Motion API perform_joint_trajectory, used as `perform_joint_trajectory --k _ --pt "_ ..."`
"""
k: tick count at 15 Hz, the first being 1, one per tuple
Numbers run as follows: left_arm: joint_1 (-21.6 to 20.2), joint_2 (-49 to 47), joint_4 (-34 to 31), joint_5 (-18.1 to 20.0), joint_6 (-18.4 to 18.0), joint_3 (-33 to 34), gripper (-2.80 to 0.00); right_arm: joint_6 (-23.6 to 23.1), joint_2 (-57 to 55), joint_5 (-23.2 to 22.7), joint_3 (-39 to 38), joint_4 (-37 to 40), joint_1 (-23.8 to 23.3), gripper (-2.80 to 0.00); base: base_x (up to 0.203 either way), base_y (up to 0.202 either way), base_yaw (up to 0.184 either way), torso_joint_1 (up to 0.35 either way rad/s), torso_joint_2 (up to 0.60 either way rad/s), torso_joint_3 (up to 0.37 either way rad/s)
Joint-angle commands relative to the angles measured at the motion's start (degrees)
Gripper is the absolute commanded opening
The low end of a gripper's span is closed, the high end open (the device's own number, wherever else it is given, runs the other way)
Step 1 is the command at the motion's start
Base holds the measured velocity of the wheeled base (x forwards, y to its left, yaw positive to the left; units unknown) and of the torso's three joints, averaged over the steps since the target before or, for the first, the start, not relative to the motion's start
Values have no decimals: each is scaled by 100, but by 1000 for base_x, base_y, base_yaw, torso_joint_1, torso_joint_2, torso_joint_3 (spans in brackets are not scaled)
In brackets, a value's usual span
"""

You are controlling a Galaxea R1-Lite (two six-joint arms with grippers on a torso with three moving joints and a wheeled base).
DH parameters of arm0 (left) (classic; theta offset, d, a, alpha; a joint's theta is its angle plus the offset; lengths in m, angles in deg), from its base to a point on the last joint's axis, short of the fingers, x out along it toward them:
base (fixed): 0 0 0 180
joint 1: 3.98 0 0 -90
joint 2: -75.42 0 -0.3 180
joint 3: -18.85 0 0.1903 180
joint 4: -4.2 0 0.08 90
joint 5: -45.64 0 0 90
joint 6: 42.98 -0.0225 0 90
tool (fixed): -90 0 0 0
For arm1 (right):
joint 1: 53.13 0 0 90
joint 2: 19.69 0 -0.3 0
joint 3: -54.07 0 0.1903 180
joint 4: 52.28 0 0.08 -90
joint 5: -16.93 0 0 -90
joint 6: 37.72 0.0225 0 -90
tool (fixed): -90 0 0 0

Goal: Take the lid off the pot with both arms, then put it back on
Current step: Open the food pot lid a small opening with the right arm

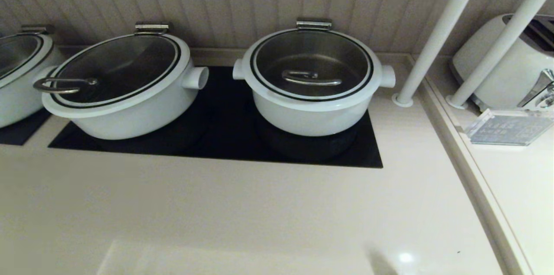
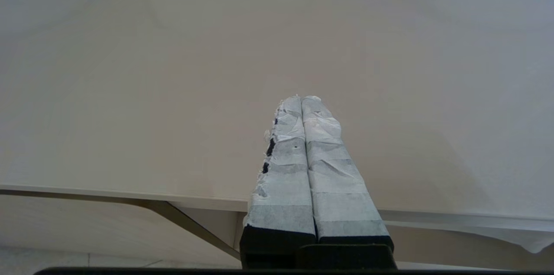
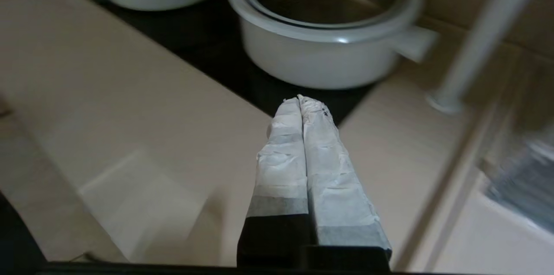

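A white pot [image 1: 309,114] stands on the black cooktop [image 1: 225,136] right of centre, with its glass lid [image 1: 312,63] seated and a steel handle [image 1: 310,77] on top. It also shows in the right wrist view [image 3: 320,50]. A second white pot [image 1: 130,101] with a glass lid [image 1: 117,67] stands to its left. My right gripper [image 3: 299,99] is shut and empty, above the counter in front of the right pot. My left gripper [image 2: 301,98] is shut and empty, over the bare counter near its front edge. Neither gripper shows in the head view.
A third pot [image 1: 17,76] sits at the far left. Two white poles [image 1: 441,32] rise at the right. A white toaster [image 1: 515,67] and a clear sign holder [image 1: 506,127] stand on the raised counter at the right. A wall runs behind the pots.
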Motion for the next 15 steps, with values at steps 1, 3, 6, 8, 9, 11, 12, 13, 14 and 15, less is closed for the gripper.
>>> perform_joint_trajectory --k 1,3,6,8,9,11,12,13,14,15 --pt "-2 2 -3 2 11 0 -280 -19 -988 -478 85 -459 10 -280 0 0 0 0 0 0" --pt "-2 2 -3 2 11 0 -280 -31 -1602 -854 231 -815 113 -280 0 0 0 0 0 0" --pt "-2 2 6 -41 83 0 -280 -34 -2401 -984 390 -1232 1031 -280 0 0 0 0 0 0" --pt "-2 2 6 -68 134 0 -280 -38 -2973 -975 488 -1534 1665 -280 0 0 0 0 0 0" --pt "-2 2 6 -68 134 0 -280 -37 -3270 -929 538 -1732 1908 -280 0 0 0 0 0 0" --pt "-2 2 6 -68 134 0 -280 -35 -3897 -719 639 -2242 2408 -280 0 0 0 0 0 0" --pt "-2 2 6 -68 134 0 -280 -32 -4209 -546 736 -2513 2683 -280 0 0 0 0 0 0" --pt "-2 2 6 -68 134 0 -280 -30 -4479 -355 871 -2726 2930 -280 0 0 0 0 0 0" --pt "-2 2 6 -68 134 0 -280 -29 -4732 -138 1052 -2882 3127 -280 0 0 0 0 0 0" --pt "-2 2 6 -68 139 0 -280 -28 -4933 48 1218 -2993 3263 -280 0 0 0 0 0 0"
